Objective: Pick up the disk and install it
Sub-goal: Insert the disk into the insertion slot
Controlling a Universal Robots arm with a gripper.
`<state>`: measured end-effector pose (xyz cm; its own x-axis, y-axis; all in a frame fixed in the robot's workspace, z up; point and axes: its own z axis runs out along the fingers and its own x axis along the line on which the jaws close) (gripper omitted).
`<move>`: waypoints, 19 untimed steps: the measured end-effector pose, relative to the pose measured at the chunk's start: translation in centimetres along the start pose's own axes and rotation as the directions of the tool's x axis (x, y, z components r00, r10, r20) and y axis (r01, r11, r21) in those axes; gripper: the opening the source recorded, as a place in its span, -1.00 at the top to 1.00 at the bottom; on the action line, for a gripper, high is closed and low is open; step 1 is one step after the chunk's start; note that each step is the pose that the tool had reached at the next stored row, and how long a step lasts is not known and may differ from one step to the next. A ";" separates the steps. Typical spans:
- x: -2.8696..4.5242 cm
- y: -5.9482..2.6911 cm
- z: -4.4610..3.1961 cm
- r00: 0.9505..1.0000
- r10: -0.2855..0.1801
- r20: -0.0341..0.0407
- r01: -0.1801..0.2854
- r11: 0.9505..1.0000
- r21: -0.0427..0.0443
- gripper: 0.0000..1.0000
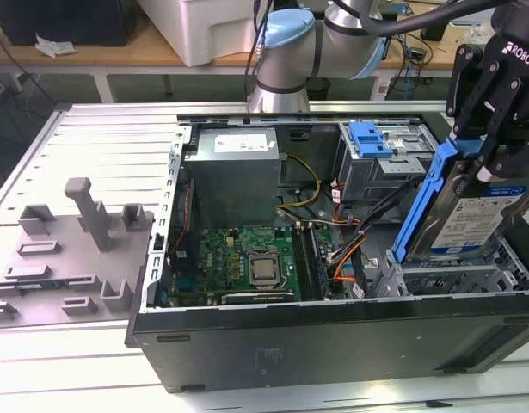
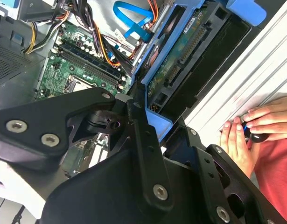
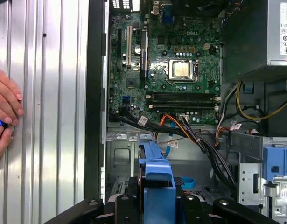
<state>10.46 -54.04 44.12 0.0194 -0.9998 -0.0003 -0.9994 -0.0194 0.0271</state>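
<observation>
In the exterior view I have the gripper (image 1: 481, 151) clamped on the disk (image 1: 470, 211) by its blue carrier. The disk hangs tilted, its lower edge just over the drive cage (image 1: 453, 280) in the corner of the case (image 1: 333, 344) on the exterior view's right. That tilt is my worry: if the carrier meets the cage rails out of line, I judge it could jam or twist in the jaws. In the second wrist view the disk (image 2: 180, 60) turns its circuit-board side to the camera, with the gripper (image 2: 157, 122) closed on the carrier's end. A person's hands (image 2: 246, 133) rest on the table (image 2: 246, 84) just beside the case, nearer the arm than I like; a reach inward could meet it. In the first wrist view the disk (image 3: 155, 172) shows edge-on between the jaws, and the cables (image 3: 194, 140) run just beside it. I judge a loose loop there the likeliest thing to get pinched or dragged.
</observation>
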 end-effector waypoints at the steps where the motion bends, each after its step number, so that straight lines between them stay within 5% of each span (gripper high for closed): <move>1: 0.00 0.00 0.03 1.000 0.000 0.000 0.000 1.000 0.000 0.26; 13: 0.00 -0.01 0.04 1.000 0.000 -0.003 0.000 1.000 0.000 0.26; 19: 0.00 0.02 -0.66 1.000 0.001 -0.004 -0.001 1.000 -0.001 0.26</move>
<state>10.47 -54.04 44.79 0.0189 -0.9998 0.0035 -0.9994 -0.0188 0.0276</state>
